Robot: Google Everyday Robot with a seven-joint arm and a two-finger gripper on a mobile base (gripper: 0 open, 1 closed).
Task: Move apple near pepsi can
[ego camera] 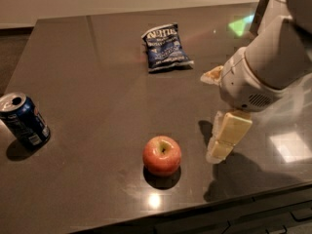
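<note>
Red apple (162,155) rests upright between blue pepsi can (24,122) and hand (219,149).

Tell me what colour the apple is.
The apple is red-orange, yellowish at its stem, clearest in the camera view; the gripper hangs beside it.

A blue chip bag (165,48) with white lettering is laid flat on the far middle of a dark glossy table (87,82). A green glint (241,26) is reflected at the far right. The gripper (219,150) is held over the near right part.
</note>
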